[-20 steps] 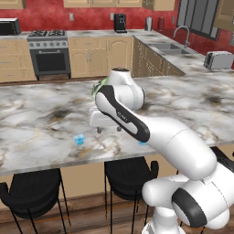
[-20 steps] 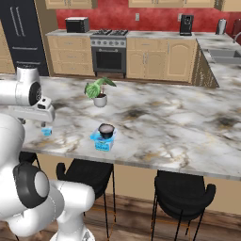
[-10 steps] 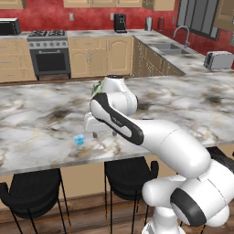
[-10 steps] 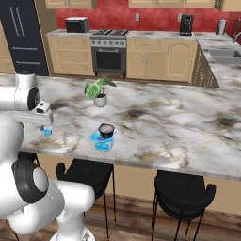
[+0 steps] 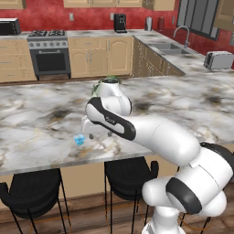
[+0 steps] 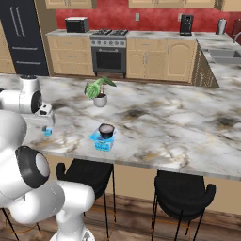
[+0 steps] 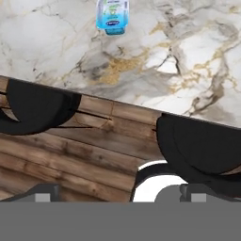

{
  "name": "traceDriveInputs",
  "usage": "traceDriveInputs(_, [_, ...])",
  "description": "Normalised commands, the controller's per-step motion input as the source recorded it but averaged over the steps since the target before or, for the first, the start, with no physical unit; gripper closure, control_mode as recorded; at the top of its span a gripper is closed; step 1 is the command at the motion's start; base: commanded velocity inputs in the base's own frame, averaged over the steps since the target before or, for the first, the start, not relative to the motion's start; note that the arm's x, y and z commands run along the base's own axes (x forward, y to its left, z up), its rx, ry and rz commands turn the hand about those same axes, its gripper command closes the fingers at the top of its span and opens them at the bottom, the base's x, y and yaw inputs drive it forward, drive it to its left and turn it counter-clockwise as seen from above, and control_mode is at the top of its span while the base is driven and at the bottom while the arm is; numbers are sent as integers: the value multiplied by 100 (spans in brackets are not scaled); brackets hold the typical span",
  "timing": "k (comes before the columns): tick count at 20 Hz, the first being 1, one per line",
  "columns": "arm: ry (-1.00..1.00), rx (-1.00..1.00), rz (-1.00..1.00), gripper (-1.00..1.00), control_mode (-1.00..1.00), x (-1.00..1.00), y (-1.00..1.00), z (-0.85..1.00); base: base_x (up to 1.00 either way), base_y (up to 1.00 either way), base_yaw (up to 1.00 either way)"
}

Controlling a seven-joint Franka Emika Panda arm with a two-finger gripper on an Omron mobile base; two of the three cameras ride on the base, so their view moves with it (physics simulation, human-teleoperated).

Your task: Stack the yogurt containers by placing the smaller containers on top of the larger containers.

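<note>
Approaching the light-blue cup (image 5: 79, 140) near the counter's (image 6: 188, 122) front edge, I judge it light and tippy; grip its sides. Gripper (image 5: 93, 129) jaw state: cannot tell.

Marble island counter (image 5: 36, 114) across frame middle; black stools (image 6: 184, 194) tucked below, wood plank floor (image 7: 66, 160) beneath. Red wall (image 6: 155, 16) at top, tan cabinets (image 6: 150, 63) and steel stove (image 5: 49, 57) along it. Sink (image 5: 176, 45), window (image 5: 199, 16), toaster (image 5: 219, 59) upper right.
</note>
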Motion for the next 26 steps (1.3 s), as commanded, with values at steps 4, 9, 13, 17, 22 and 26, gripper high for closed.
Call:
traceDriveInputs(4, [-1, 0, 5, -100, -100, 31, 13, -20, 0, 0, 0])
traceDriveInputs(9, [-2, 0, 3, -100, -100, 18, 15, -12, 0, 0, 0])
traceDriveInputs(13, [-1, 0, 0, -100, -100, 10, 14, -7, 0, 0, 0])
traceDriveInputs(17, [0, 0, 0, -100, -100, 17, 5, -15, 0, 0, 0])
traceDriveInputs(22, [0, 0, 0, -100, -100, 26, 0, -22, 0, 0, 0])
traceDriveInputs(26, [0, 0, 0, -100, -100, 26, 2, -21, 0, 0, 0])
